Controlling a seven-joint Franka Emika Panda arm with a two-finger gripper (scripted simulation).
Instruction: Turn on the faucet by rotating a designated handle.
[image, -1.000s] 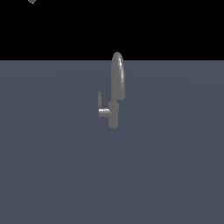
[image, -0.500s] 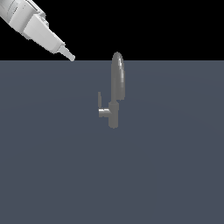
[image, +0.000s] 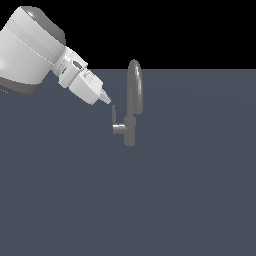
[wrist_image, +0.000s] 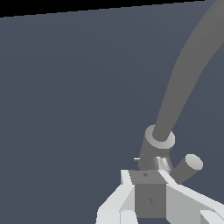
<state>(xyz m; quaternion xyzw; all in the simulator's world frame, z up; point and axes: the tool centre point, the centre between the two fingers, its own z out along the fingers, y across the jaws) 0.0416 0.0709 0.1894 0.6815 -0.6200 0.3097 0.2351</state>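
Observation:
The grey metallic faucet (image: 131, 125) stands upright on the floor, and its tall arched spout (image: 134, 85) rises above a short body. Its handle (image: 114, 113) is a thin upright lever on a side stub, on the exterior view's left of the body. My gripper (image: 106, 99) comes down from the upper left with its fingers pressed together into one tip, just above and beside the lever's top. In the wrist view the faucet (wrist_image: 156, 142) and its side stub (wrist_image: 189, 166) lie just past my gripper (wrist_image: 148, 176), which is shut with nothing in it.
The large white robot arm (image: 30, 50) fills the exterior view's upper left. A flat dark grey floor (image: 190, 190) spreads all around the faucet, with a black background beyond it.
My arm has come into view from the upper left and moved down and right, bringing the gripper tip close to the handle. The faucet and handle have not moved.

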